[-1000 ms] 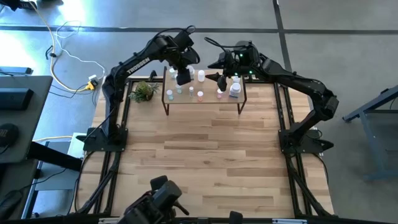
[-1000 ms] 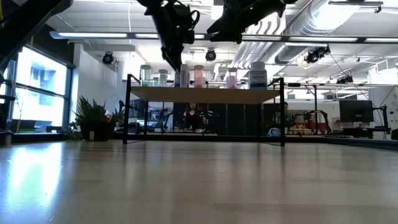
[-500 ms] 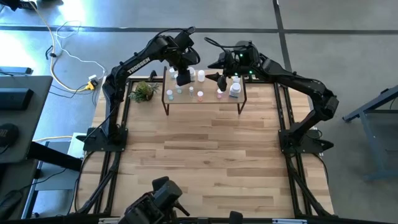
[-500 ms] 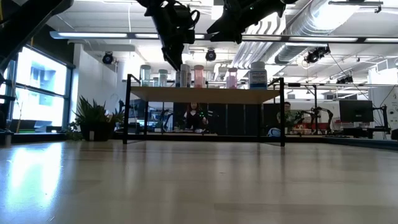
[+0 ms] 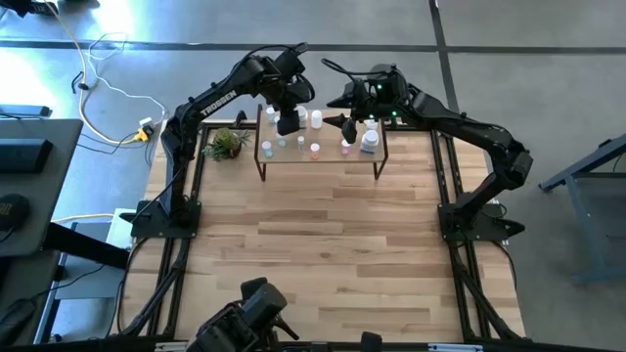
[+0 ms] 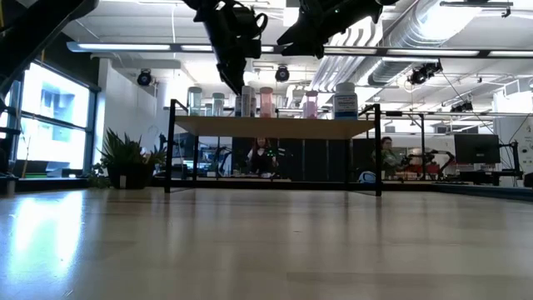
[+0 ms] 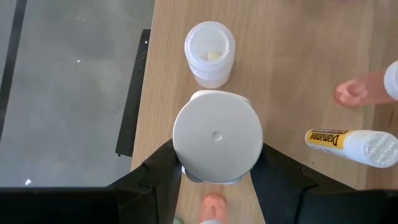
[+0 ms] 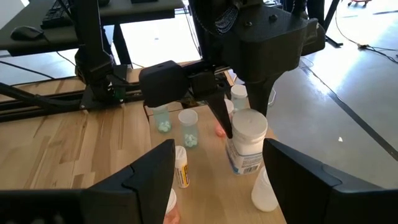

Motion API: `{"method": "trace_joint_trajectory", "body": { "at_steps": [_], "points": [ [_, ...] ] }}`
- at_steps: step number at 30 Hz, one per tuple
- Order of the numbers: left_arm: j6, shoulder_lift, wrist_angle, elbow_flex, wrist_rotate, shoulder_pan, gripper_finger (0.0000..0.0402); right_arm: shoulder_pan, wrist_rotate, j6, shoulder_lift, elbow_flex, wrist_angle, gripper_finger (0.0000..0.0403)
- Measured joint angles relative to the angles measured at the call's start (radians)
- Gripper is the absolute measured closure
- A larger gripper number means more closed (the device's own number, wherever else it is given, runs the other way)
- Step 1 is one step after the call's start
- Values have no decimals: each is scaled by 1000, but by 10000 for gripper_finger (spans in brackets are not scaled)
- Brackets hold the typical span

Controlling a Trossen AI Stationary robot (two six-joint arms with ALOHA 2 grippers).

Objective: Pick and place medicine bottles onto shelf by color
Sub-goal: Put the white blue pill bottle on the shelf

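Left gripper (image 7: 217, 180) clamped on large white bottle (image 7: 217, 137); just beyond, clear bottle (image 7: 209, 53) holding pale pills. Right gripper (image 8: 217, 168) spread, empty.

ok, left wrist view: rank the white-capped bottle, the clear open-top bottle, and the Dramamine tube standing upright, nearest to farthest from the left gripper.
1. White-capped bottle: between the left gripper fingers, gripped at its sides.
2. Clear open-top bottle: standing on the shelf just beyond the held bottle, near the shelf's edge.
3. Dramamine tube: standing upright, off to one side of the gripper, farther than 2.

Overhead, table-level, two wrists — shelf (image 5: 320, 147) shared
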Motion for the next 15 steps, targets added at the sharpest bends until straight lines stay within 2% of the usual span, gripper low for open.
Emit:
{"method": "trace_joint_trajectory", "body": {
  "at_steps": [8, 15],
  "points": [
    [-6, -1, 5, -43, 42, 0, 243, 0, 0, 3, 0, 0, 0, 169],
    [-8, -3, 10, -51, 38, 0, 243, 0, 0, 3, 0, 0, 0, 169]
  ]
}}
